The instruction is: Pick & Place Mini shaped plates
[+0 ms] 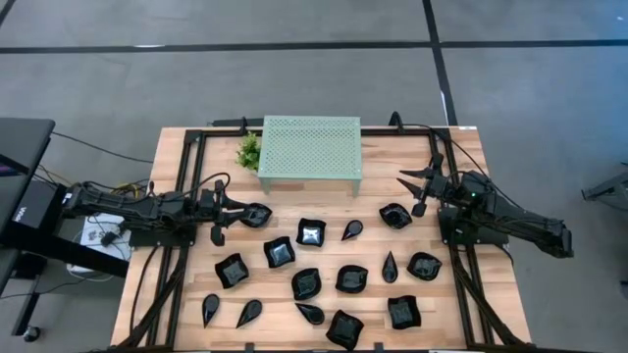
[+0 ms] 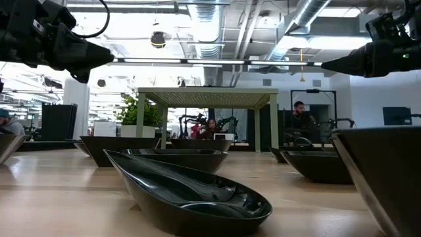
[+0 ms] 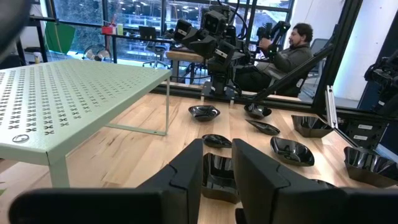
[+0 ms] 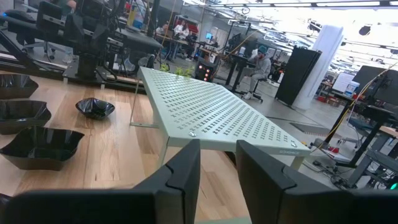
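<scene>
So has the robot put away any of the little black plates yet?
Not that I can see. Nothing sits on the green stand. The black plates all lie on the table. The left tool hovers by one plate, holding nothing; the right tool is empty too. Every plate is left.

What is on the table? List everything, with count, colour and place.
mini plates: about fifteen, glossy black, spread over the table's front half
stand: one, mint green, perforated, back centre
plant: one, green, at the stand's left end
table: one, light wood
people: several, seated in the room behind
left tool: one, dark, open, beside the leftmost back plate
right tool: one, dark, open, right of the stand
</scene>
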